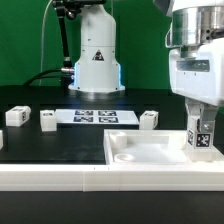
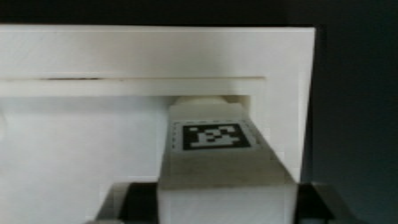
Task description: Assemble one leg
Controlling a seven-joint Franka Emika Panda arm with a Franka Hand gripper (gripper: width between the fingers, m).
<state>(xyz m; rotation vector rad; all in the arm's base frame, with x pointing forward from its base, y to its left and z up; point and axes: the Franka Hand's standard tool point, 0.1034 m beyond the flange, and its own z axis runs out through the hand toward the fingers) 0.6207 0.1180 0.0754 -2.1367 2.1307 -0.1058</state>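
The gripper (image 1: pixel 199 128) held one leg (image 1: pixel 200 139) between its fingers, upright over the corner of the tabletop (image 1: pixel 150 150) at the exterior view's right, the leg's lower end at or just above the white surface; whether it already touched could not be told. In the wrist view the leg (image 2: pixel 217 150) ran out from between the dark fingers (image 2: pixel 134 200) toward the tabletop (image 2: pixel 107 110), its tag facing the camera. The step in hand looked to be seating this leg in a corner socket, and doing it well would call for keeping the leg plumb, centring its end over the socket before pressing, and lowering slowly so the part did not skid on the rim or tilt in the grasp. The socket itself was hidden behind the leg, so alignment could not be judged. Three more legs (image 1: pixel 48 120) lay loose on the black table (image 1: pixel 60 145), well apart from the tabletop, with the marker board (image 1: pixel 96 117) between them. No readable writing or brand showed; only black-and-white square tags on the legs and board, and a small dark triangular mark on the robot base (image 1: pixel 97 58).
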